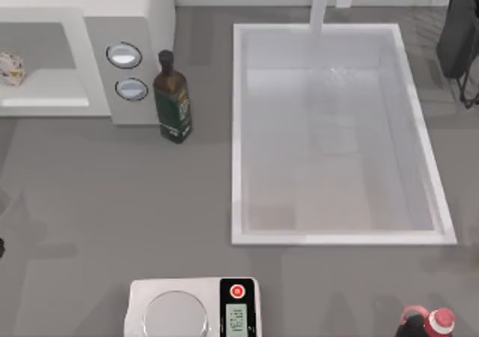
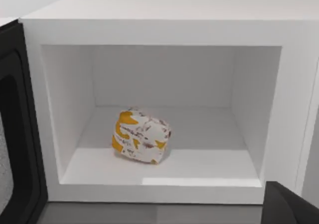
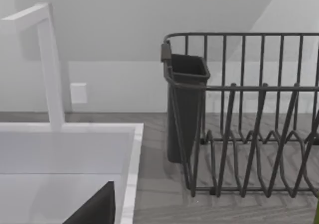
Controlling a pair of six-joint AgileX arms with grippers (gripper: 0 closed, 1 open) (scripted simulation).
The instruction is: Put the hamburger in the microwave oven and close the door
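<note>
Seen from the left wrist: pale cream wrapped hamburger (image 2: 141, 136) with yellow-orange flecks, lying on floor of large white boxy microwave oven (image 2: 164, 20), long axis slanting toward back wall; dark inner side of open door (image 2: 17, 134). From top, merely a sliver of hamburger. Claw opening: cannot tell.

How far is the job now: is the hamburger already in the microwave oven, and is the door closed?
Done: the hamburger lies on the floor inside the microwave oven, with nothing gripping it. In hand: nothing is held; the left wrist camera faces the open cavity from the front. Left: the door stands swung open beside the cavity, so it has yet to be pushed shut.
</note>
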